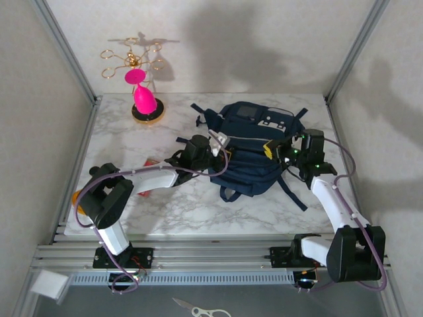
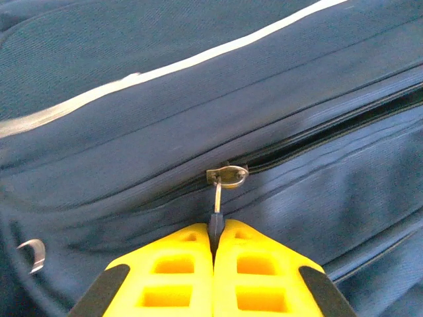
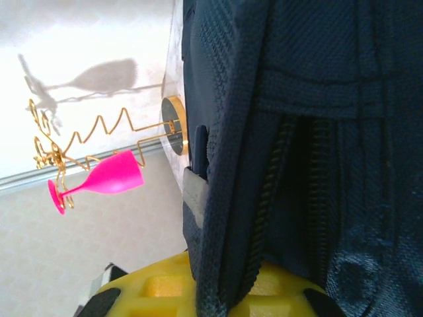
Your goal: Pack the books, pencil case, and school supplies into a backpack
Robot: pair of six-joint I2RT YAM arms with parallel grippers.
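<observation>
A white marble-patterned tabletop (image 1: 198,211) fills the middle of the top view. Pale textured walls (image 1: 264,39) enclose it, with slanted aluminium posts (image 1: 66,49) at the upper left and upper right. A ribbed metal rail (image 1: 211,254) runs along the bottom edge and carries both arm bases. Soft arm shadows fall across the back wall.

The navy backpack (image 1: 254,148) lies right of centre on the marble, its grey-white patches toward the top of the frame and its dark straps trailing toward the lower right. In the upper left a gold wire stand (image 1: 135,59) rises from a round base, with a pink goblet (image 1: 144,99) hanging on it. A red box (image 1: 142,193) shows under the left forearm, and an orange piece (image 1: 77,198) sits at the table's left edge. Scissors (image 1: 198,308) lie below the rail at the bottom of the frame.

The left gripper (image 2: 213,231) meets the backpack's left side. Its yellow fingers are clenched on the zipper pull (image 2: 225,177), which sits at the end of an open stretch of zip below the white trim stripe (image 2: 165,69). The right gripper (image 3: 218,290) is at the backpack's right side, pinched on a fold of the bag's fabric next to an open zip. The goblet and stand appear sideways at the left of that view.
</observation>
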